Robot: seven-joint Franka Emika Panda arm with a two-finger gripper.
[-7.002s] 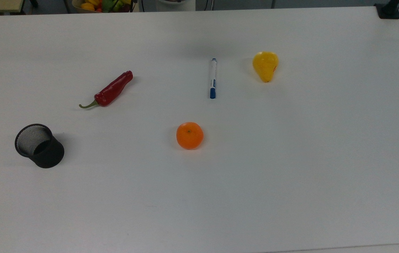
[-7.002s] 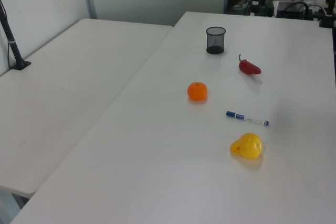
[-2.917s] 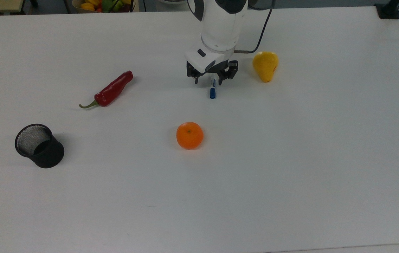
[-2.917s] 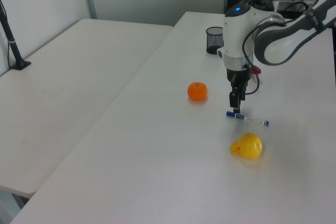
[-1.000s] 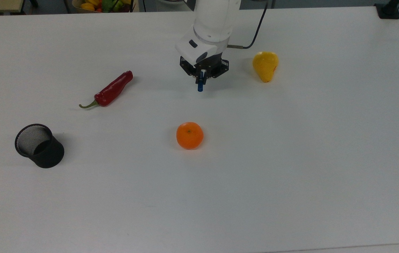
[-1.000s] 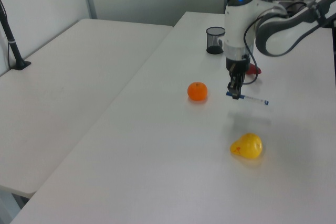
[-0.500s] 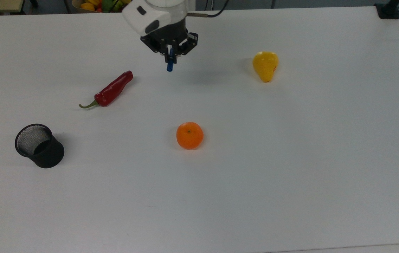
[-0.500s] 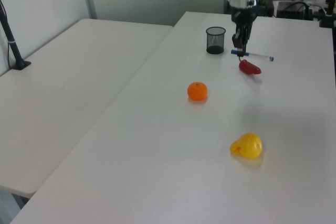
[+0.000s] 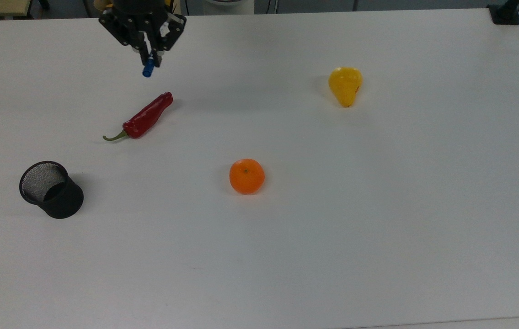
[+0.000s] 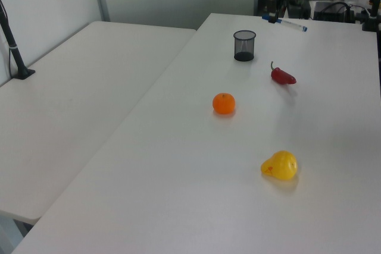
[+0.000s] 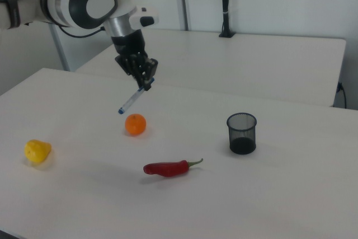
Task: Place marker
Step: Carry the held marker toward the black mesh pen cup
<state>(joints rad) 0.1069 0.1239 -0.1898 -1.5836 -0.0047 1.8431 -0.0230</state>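
One marker (image 9: 148,69) hangs clamped in the end effector (image 9: 149,54), high at the top view's upper left, above the bench (image 9: 378,205). Carrying is under way; next it likely needs positioning over the black mesh cup (image 9: 51,188), then lowering.

In the top view the gripper (image 9: 149,54) covers most of the marker (image 9: 148,70), leaving its blue cap showing above the red chili pepper (image 9: 146,116); the arm runs off the upper edge.
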